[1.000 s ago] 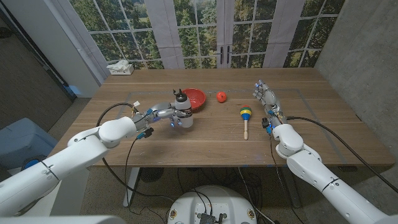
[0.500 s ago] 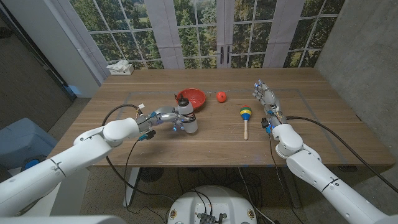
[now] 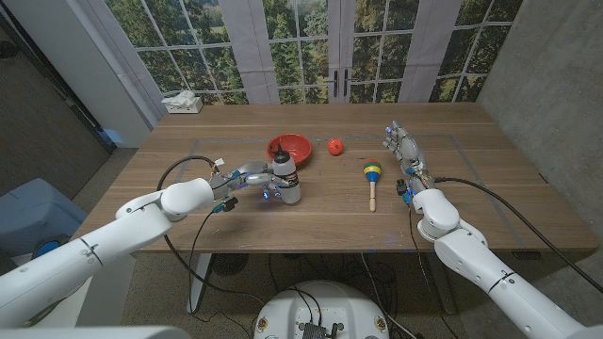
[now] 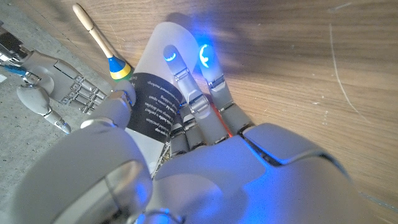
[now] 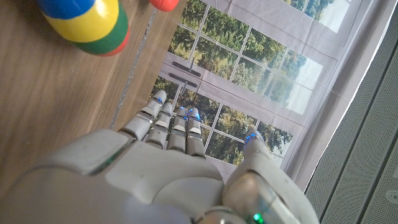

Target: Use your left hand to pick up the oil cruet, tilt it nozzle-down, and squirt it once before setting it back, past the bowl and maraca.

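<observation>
The oil cruet [image 3: 286,179], a pale bottle with a black cap and black label, stands roughly upright just in front of the red bowl [image 3: 290,146]. My left hand [image 3: 252,177] grips its body from the left, and in the left wrist view the fingers [image 4: 205,106] wrap around the cruet [image 4: 158,74]. I cannot tell whether its base touches the table. To the right of the cruet the striped maraca [image 3: 372,172] lies with its wooden handle pointing toward me. My right hand [image 3: 404,147] waits past the maraca, fingers straight and apart, holding nothing.
A small red ball [image 3: 335,145] sits between the bowl and the maraca. At the far left corner of the table is a tissue box [image 3: 183,104]. The maraca [image 4: 118,67] and my right hand [image 4: 53,81] show beyond the cruet in the left wrist view.
My left hand has carried the cruet to the right and a little nearer, from beside the bowl's left rim to in front of the bowl. The right hand has stayed still.
</observation>
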You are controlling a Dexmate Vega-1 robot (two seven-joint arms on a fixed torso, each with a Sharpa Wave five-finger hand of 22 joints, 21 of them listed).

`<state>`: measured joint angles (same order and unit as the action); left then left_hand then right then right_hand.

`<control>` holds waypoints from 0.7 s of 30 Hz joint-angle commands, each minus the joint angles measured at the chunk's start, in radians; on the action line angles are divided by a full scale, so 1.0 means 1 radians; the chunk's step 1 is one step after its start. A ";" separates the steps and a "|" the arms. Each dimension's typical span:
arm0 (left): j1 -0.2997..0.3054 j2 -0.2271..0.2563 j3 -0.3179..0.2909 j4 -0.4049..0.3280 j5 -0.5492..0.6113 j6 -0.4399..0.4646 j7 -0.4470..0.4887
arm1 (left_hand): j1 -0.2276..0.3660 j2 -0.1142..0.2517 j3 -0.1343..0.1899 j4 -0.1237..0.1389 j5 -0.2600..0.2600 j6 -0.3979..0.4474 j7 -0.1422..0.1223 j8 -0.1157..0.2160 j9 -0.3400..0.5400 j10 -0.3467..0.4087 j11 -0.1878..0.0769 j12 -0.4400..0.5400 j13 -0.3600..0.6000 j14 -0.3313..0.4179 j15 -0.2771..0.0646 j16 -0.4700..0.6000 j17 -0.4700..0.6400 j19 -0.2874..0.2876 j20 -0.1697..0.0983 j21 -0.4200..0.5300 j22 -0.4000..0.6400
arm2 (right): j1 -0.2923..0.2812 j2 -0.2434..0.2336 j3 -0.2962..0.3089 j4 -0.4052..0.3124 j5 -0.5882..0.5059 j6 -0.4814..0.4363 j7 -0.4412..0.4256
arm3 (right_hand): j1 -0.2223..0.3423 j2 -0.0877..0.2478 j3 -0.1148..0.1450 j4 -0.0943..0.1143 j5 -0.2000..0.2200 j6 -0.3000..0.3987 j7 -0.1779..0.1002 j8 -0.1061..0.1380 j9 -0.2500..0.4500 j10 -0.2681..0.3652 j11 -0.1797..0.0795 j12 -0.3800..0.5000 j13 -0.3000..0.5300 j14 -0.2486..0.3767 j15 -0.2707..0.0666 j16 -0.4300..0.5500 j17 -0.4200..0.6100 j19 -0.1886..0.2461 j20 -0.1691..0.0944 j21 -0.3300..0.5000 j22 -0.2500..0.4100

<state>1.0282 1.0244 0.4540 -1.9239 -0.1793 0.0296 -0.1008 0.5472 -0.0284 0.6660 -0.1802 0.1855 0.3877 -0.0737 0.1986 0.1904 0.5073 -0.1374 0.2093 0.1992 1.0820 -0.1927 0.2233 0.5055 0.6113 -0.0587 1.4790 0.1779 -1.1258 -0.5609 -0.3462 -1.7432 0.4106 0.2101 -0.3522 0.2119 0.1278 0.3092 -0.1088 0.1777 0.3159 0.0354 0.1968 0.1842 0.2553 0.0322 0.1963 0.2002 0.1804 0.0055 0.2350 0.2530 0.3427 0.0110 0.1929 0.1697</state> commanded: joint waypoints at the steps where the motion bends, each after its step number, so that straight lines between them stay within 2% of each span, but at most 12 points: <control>1: 0.026 0.023 -0.007 -0.043 0.072 0.027 0.058 | 0.010 -0.058 -0.005 -0.008 0.003 -0.022 -0.007 -0.007 0.000 -0.006 -0.010 -0.006 -0.001 -0.027 -0.039 -0.020 -0.021 -0.028 -0.132 -0.026 -0.002 | -0.012 -0.006 0.004 -0.015 -0.008 0.011 0.002 | -0.008 0.001 0.000 0.007 -0.004 0.001 -0.002 -0.004 0.001 -0.003 -0.001 0.003 0.001 0.002 0.005 0.000 0.006 -0.003 0.004 0.001 0.003; 2: 0.031 0.027 -0.010 -0.049 0.074 0.031 0.062 | 0.013 -0.062 -0.005 -0.006 0.004 -0.024 -0.008 -0.008 0.000 -0.013 -0.009 -0.008 -0.001 -0.029 -0.040 -0.022 -0.024 -0.034 -0.129 -0.031 -0.003 | -0.013 -0.008 0.004 -0.014 -0.008 0.013 0.005 | -0.009 0.001 0.000 0.007 -0.004 0.001 -0.001 -0.004 0.001 -0.002 -0.001 0.003 0.001 0.002 0.005 0.000 0.006 -0.004 0.004 0.001 0.003; 3: 0.037 0.031 -0.014 -0.055 0.075 0.033 0.066 | 0.018 -0.087 -0.011 -0.003 0.003 -0.032 -0.009 -0.007 -0.001 -0.027 -0.011 -0.012 -0.001 -0.047 -0.039 -0.029 -0.036 -0.059 -0.120 -0.053 -0.006 | -0.015 -0.007 0.005 -0.017 -0.009 0.011 0.001 | -0.009 0.001 0.000 0.007 -0.004 0.001 -0.002 -0.004 0.001 -0.001 -0.001 0.003 0.001 0.002 0.005 0.000 0.006 -0.003 0.004 0.001 0.003; 5: 0.049 0.039 -0.024 -0.067 0.079 0.037 0.078 | 0.023 -0.114 -0.025 0.009 0.004 -0.054 -0.017 -0.008 -0.002 -0.049 -0.004 -0.015 0.001 -0.106 -0.035 -0.038 -0.059 -0.135 -0.085 -0.109 -0.008 | -0.018 -0.007 0.007 -0.018 -0.005 0.014 0.004 | -0.012 -0.001 -0.002 0.009 -0.004 0.002 0.010 -0.003 0.001 -0.001 -0.001 0.004 0.001 0.002 0.005 0.001 0.006 -0.003 0.004 0.002 0.003; 7: 0.063 0.045 -0.034 -0.077 0.084 0.039 0.096 | 0.022 -0.128 -0.050 0.013 0.004 -0.087 -0.029 -0.012 -0.003 -0.076 0.001 -0.017 0.002 -0.160 -0.030 -0.037 -0.071 -0.208 -0.053 -0.158 -0.007 | -0.020 -0.009 0.007 -0.019 -0.009 0.014 0.003 | -0.014 -0.002 -0.002 0.009 -0.004 -0.001 0.019 -0.005 0.001 0.000 -0.002 0.004 0.001 0.002 0.006 0.000 0.006 -0.004 0.004 0.002 0.003; 8: 0.071 0.047 -0.040 -0.080 0.083 0.037 0.103 | 0.014 -0.143 -0.074 0.014 0.004 -0.113 -0.037 -0.016 -0.004 -0.095 0.000 -0.020 0.002 -0.211 -0.022 -0.043 -0.081 -0.242 -0.039 -0.185 -0.008 | -0.020 -0.010 0.007 -0.020 -0.007 0.013 0.006 | -0.014 -0.002 -0.003 0.009 -0.004 -0.002 0.019 -0.005 0.001 0.000 -0.003 0.004 0.001 0.003 0.006 0.001 0.006 -0.003 0.004 0.002 0.003; 9: 0.077 0.049 -0.046 -0.084 0.080 0.039 0.108 | 0.008 -0.148 -0.086 0.015 0.004 -0.121 -0.040 -0.015 -0.004 -0.113 0.005 -0.023 0.002 -0.243 -0.019 -0.047 -0.087 -0.259 -0.026 -0.198 -0.008 | -0.021 -0.010 0.008 -0.021 -0.008 0.014 0.005 | -0.014 -0.002 -0.003 0.009 -0.004 -0.002 0.020 -0.005 0.001 -0.001 -0.002 0.004 0.001 0.003 0.007 0.001 0.006 -0.003 0.004 0.002 0.003; 13: 0.102 0.050 -0.062 -0.094 0.086 0.035 0.140 | -0.019 -0.151 -0.141 0.022 0.006 -0.168 -0.049 -0.016 -0.005 -0.178 0.021 -0.028 0.002 -0.362 0.000 -0.050 -0.106 -0.343 0.018 -0.261 -0.008 | -0.026 -0.012 0.009 -0.026 -0.010 0.015 0.005 | -0.015 -0.002 -0.003 0.009 -0.004 -0.003 0.021 -0.005 0.001 -0.001 -0.004 0.003 0.001 0.003 0.006 0.001 0.006 -0.003 0.004 0.002 0.003; 16: 0.123 0.047 -0.075 -0.099 0.087 0.028 0.166 | -0.022 -0.146 -0.173 0.019 0.011 -0.225 -0.059 -0.019 -0.005 -0.239 0.032 -0.029 0.002 -0.447 0.026 -0.049 -0.125 -0.410 0.038 -0.315 -0.008 | -0.029 -0.014 0.011 -0.030 -0.014 0.017 0.003 | -0.016 -0.003 -0.003 0.009 -0.003 -0.003 0.018 -0.005 0.001 -0.002 -0.004 0.003 0.001 0.003 0.006 0.001 0.006 -0.003 0.004 0.002 0.003; 21: 0.148 0.046 -0.093 -0.101 0.092 0.008 0.192 | -0.020 -0.145 -0.207 0.017 0.016 -0.276 -0.065 -0.018 -0.006 -0.305 0.037 -0.028 0.002 -0.567 0.055 -0.054 -0.155 -0.491 0.067 -0.377 -0.008 | -0.033 -0.015 0.013 -0.035 -0.015 0.018 0.004 | -0.016 -0.003 -0.003 0.008 -0.003 -0.003 0.017 -0.005 0.001 -0.002 -0.003 0.003 0.001 0.003 0.005 0.001 0.005 -0.003 0.004 0.002 0.003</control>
<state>1.1198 1.0661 0.3997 -2.0037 -0.1012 0.0599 0.0271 0.5278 -0.1749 0.4721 -0.1615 0.1932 0.1361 -0.1337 0.1810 0.1812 0.2289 -0.1039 0.1809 0.1979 0.5699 -0.0569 0.1722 0.3630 0.1542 -0.0069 1.1296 0.1673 -1.1487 -0.5716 -0.3374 -1.7670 0.4000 0.2242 -0.3487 0.1947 0.1265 0.3051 -0.1047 0.1777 0.3123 0.0464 0.1914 0.1813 0.2550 0.0318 0.1963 0.2002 0.1805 0.0055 0.2350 0.2530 0.3427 0.0109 0.1929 0.1697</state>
